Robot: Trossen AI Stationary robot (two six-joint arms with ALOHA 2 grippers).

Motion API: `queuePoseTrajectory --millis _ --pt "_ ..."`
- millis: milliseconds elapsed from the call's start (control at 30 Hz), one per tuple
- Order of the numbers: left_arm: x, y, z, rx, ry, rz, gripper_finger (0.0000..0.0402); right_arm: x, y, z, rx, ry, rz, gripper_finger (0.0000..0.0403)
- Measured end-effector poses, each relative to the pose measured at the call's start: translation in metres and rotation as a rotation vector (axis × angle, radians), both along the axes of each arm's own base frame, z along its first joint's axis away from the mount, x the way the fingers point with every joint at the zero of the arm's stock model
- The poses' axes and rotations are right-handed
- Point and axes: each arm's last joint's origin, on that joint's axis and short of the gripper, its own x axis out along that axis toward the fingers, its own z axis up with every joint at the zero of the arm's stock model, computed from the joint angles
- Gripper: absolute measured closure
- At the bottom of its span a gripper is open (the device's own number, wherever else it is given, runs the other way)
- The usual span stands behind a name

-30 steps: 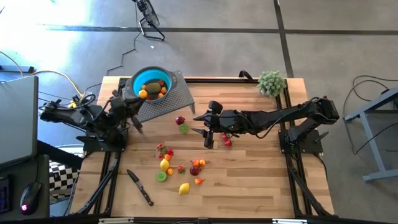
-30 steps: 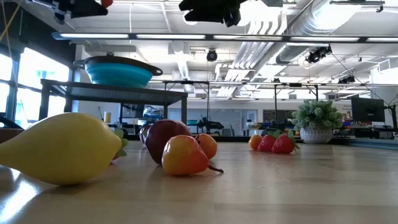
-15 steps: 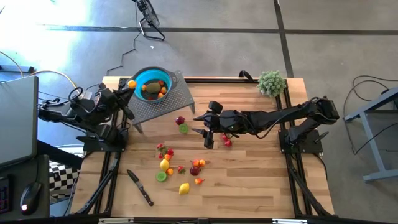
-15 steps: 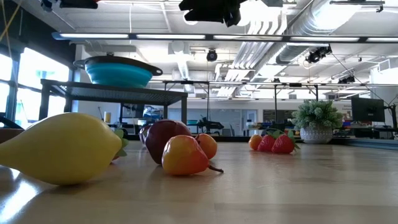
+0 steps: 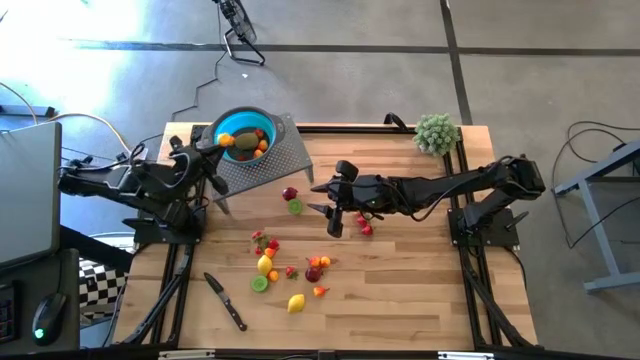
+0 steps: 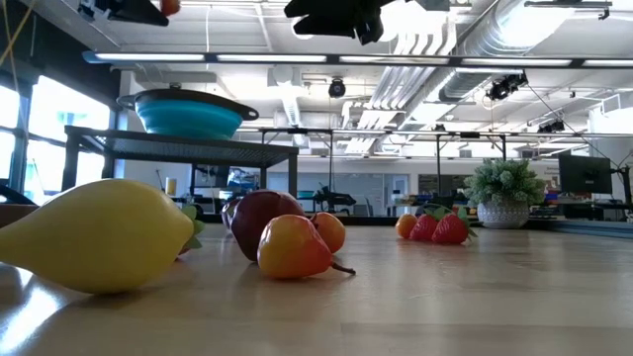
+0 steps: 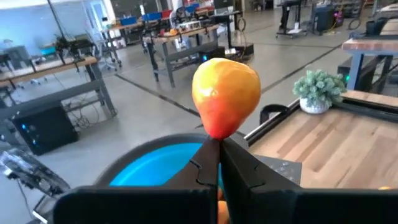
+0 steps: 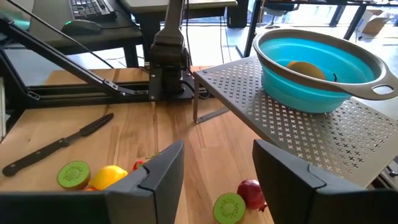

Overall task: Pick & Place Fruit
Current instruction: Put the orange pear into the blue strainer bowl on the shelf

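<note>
My left gripper is shut on an orange-yellow fruit, up in the air beside the left rim of the teal bowl. The low view shows that gripper at its top left. The bowl sits on a perforated grey stand and holds a few fruits. More small fruits lie scattered on the wooden table. My right gripper hangs open above the table's middle, near a red fruit and a kiwi half. My left gripper pinches the fruit's narrow lower end between its two fingertips. The rest of the fruit stands out beyond the tips. It is lifted clear, above the level of the bowl's rim.
A black-handled knife lies near the table's near left corner. A fuzzy green plant ball stands at the far right corner. Strawberries lie beside my right gripper. Bare wood spreads over the table's near right part.
My left gripper, keeping the fruit, drew back from the bowl toward the table's left edge, then came back toward the bowl's left rim.
</note>
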Motion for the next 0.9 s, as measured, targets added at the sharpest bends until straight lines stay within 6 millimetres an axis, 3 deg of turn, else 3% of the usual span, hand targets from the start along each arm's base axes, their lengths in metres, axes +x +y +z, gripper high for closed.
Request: queuePoseTrajectory --millis 200,533,900 --pt "0.014 0.012 -0.007 -0.038 0.064 0.015 0.0401 0.000 0.000 0.000 0.000 0.000 0.000 0.0220" --pt "0.007 0.047 -0.013 -0.144 0.126 0.077 0.0401 0.000 0.000 0.000 -0.001 0.002 0.001 0.0220" --pt "0.022 0.096 0.001 -0.320 0.285 0.074 0.0401 0.000 0.000 0.000 -0.003 0.002 0.001 0.0220"
